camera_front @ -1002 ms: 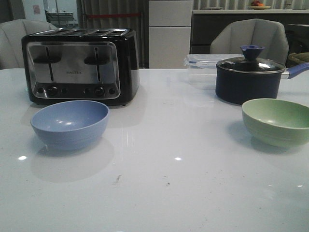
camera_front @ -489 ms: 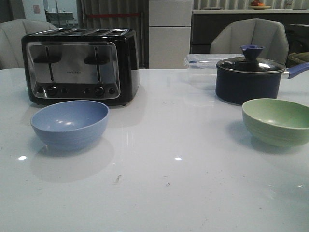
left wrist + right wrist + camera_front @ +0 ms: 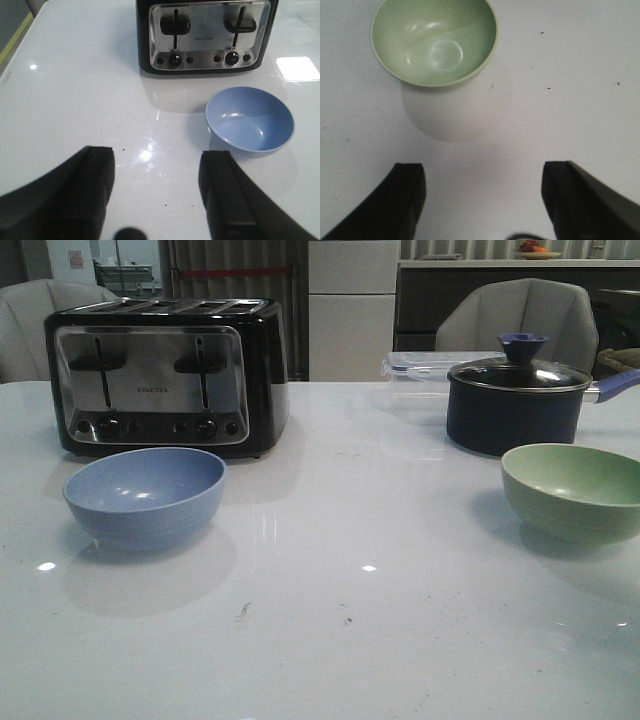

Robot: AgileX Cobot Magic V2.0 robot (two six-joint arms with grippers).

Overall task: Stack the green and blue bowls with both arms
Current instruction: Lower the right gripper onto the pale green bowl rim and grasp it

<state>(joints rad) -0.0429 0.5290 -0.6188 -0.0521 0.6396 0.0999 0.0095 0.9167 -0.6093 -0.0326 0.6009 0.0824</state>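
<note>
The pale blue bowl [image 3: 145, 495] stands upright and empty on the white table at the left, in front of the toaster. It also shows in the left wrist view [image 3: 250, 119]. The pale green bowl [image 3: 575, 490] stands upright and empty at the right, in front of the navy pot. It also shows in the right wrist view [image 3: 434, 41]. My left gripper [image 3: 157, 165] is open and empty above the table, short of the blue bowl and to one side of it. My right gripper [image 3: 484, 180] is open and empty above the table, short of the green bowl. Neither arm shows in the front view.
A black and steel toaster [image 3: 165, 375] stands at the back left, also in the left wrist view [image 3: 205, 35]. A dark navy lidded pot [image 3: 515, 400] with a blue handle stands at the back right, a clear lidded box [image 3: 420, 375] behind it. Chairs stand beyond the table's far edge.
</note>
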